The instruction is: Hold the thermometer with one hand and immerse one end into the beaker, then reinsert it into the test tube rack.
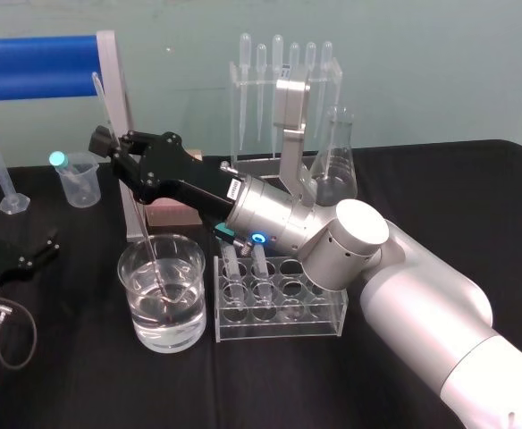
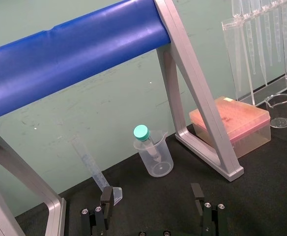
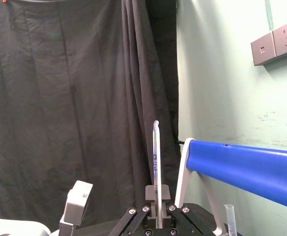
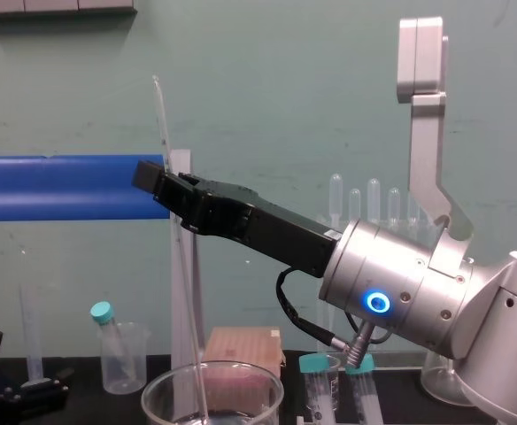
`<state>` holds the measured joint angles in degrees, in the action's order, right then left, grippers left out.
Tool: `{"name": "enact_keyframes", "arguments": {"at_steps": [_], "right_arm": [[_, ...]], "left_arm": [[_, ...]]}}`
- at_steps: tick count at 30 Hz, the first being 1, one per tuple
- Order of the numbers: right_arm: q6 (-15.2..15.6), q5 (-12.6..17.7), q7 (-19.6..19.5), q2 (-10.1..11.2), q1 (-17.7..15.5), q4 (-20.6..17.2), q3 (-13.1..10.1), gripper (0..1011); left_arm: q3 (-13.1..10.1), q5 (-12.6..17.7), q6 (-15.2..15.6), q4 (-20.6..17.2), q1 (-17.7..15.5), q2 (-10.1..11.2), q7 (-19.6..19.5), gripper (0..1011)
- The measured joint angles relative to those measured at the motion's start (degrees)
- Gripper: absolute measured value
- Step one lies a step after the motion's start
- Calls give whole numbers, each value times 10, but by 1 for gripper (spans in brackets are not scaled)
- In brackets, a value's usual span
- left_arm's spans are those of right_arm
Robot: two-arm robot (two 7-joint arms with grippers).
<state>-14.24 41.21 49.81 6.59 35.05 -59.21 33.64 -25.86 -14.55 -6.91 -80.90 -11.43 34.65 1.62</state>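
Thermometer (image 1: 103, 100) is standing steeply tilted at centre-left of the head frame, top leaning toward the upper left. Its lower end is sitting inside the beaker (image 1: 129, 295) and dipping into the water. Cannot tell whether the tip is touching the glass bottom. In the chest frame the rod (image 4: 160, 115) is running from the upper left down into the beaker's rim (image 4: 267, 390) at the bottom centre.

Right gripper (image 1: 106, 145) is reaching in from the right and holding the rod by its upper part, fingers pinched together on it. In the right wrist frame the thermometer (image 3: 156, 167) is rising straight out from between the closed fingers (image 3: 151, 194).

Test tube rack (image 1: 279, 308) is sitting just right of the beaker in the head frame, near it but not touching. Two tubes are occupying its rear-left cells; the other cells look free.

Left gripper (image 1: 20, 255) is lying at the lower-left edge, fingers spread wide, holding nothing; the left wrist frame agrees (image 2: 151, 206).

Judgement: the immersion step is under way, with the rack return not yet begun. The next move is calling for a lift along the rod's own line until the tip clears the rim, a shift toward the rack, a straightening to upright, then a slow lowering into a free cell.
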Motion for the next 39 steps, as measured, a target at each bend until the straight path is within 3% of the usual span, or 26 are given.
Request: {"name": "enact_keyframes", "arguments": {"at_steps": [39], "right_arm": [[0, 0, 0, 0, 0, 0, 0, 57]], "left_arm": [[0, 0, 0, 0, 0, 0, 0, 1008]]}}
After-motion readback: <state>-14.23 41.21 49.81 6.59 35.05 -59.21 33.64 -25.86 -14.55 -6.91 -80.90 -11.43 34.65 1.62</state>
